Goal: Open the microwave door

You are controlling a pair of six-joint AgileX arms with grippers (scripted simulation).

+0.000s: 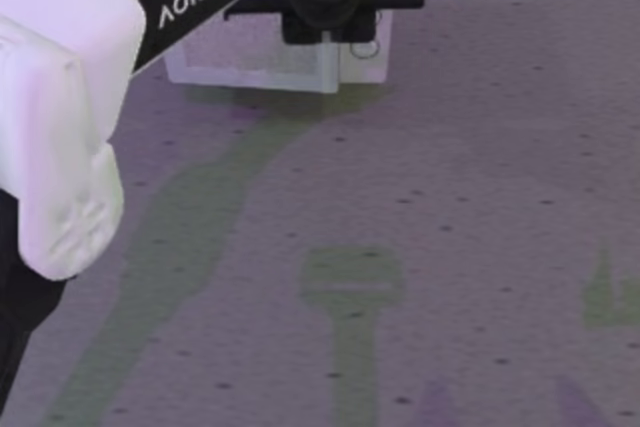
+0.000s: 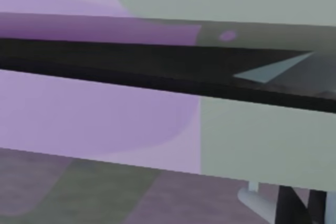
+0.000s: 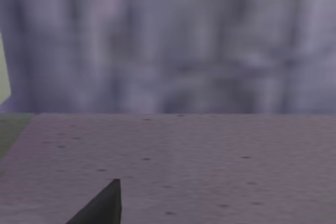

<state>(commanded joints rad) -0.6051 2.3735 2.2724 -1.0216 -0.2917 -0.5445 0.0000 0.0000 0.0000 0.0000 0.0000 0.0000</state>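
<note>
the left gripper sits right over the front of the microwave at the far edge of the table, its dark crossbar spread wide above the box, but whether its fingers are spread or closed on anything i cannot tell. just beneath it the microwave door shows its mesh window, and a pale handle strip runs down directly below the gripper. the door looks flush with the body or barely cracked, so by my read the approach is made and the whole swing is left. count: one microwave, one door, one handle strip; one knob peeks out beside the gripper. right gripper: only a dark tip shows, low over bare table, well apart and idle.
</note>
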